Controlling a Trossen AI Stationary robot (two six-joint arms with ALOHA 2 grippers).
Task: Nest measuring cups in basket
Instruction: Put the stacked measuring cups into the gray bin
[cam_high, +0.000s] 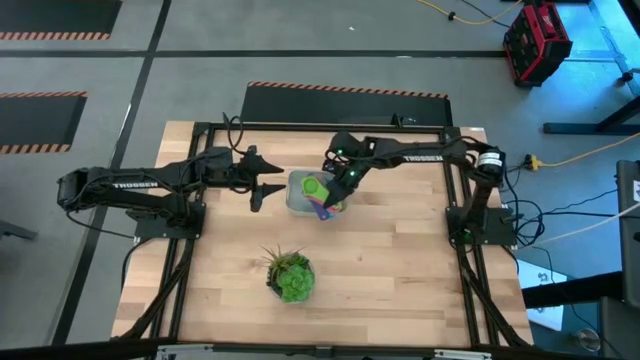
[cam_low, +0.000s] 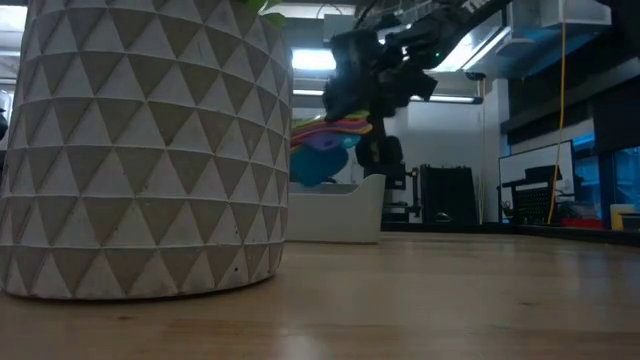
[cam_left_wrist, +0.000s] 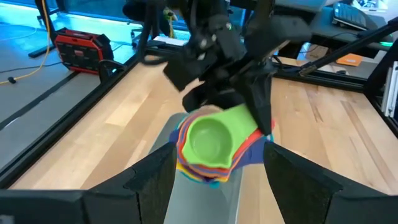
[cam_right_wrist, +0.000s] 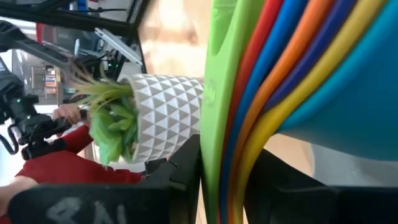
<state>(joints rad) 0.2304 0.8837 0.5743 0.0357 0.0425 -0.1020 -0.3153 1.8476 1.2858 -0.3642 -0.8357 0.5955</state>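
The measuring cups (cam_left_wrist: 210, 142) are nested in one stack, green on top, with red, orange, yellow, blue and purple rims below. My right gripper (cam_high: 336, 192) is shut on the stack and holds it over the pale translucent basket (cam_high: 300, 195), which stands on the table. In the low view the cups (cam_low: 322, 148) hang just above the basket (cam_low: 335, 212). My left gripper (cam_high: 268, 186) is open and hovers level just left of the basket, touching nothing. My right gripper pinches the stacked handles (cam_left_wrist: 252, 123) between its two fingers, across their flat faces; the right wrist view shows the handles (cam_right_wrist: 219, 93) edge-on between the dark fingers. The fingers slant down from the table's right. The stack is lifted, with the bowls tipped toward the left arm.
A leafy plant in a white patterned pot (cam_high: 290, 276) stands near the table's front edge, in front of the basket, and fills the left of the low view (cam_low: 140, 150). A person in a red sleeve (cam_right_wrist: 68, 143) shows beyond the table.
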